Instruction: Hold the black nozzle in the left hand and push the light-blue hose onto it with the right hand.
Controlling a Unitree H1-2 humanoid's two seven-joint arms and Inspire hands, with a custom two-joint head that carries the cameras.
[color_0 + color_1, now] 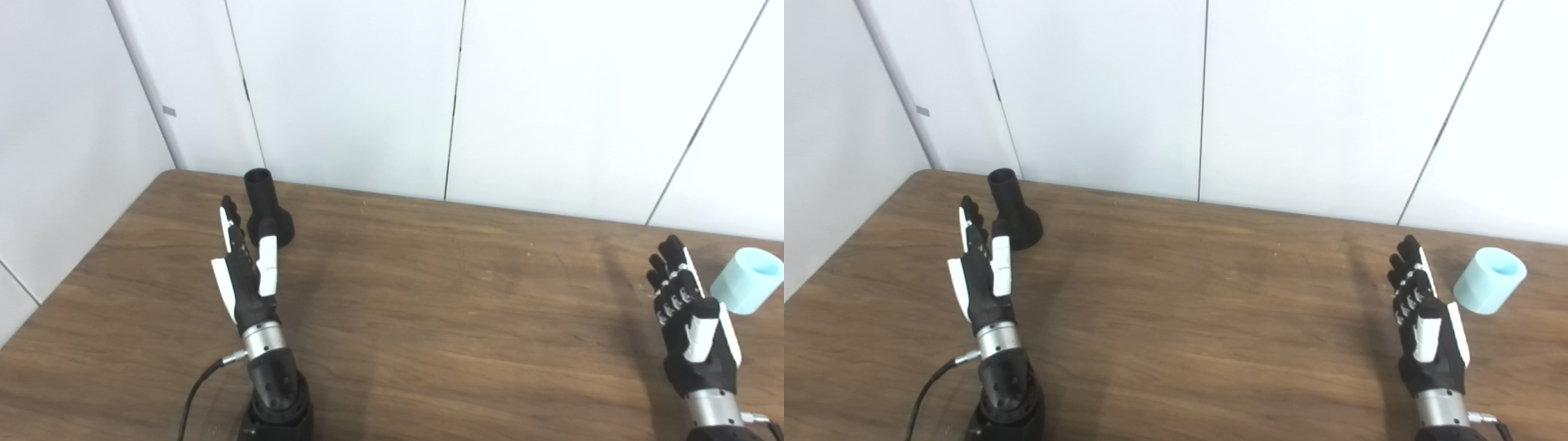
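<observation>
The black nozzle stands upright on its flared base at the back left of the wooden table. My left hand is open, fingers straight, just in front and left of the nozzle, its thumb overlapping the base in view. A short light-blue hose piece stands on end at the far right. My right hand is open, fingers pointing forward, close to the hose's left side and apart from it.
White wall panels rise behind the table's back edge and along its left side. A black cable trails from my left wrist toward the front edge.
</observation>
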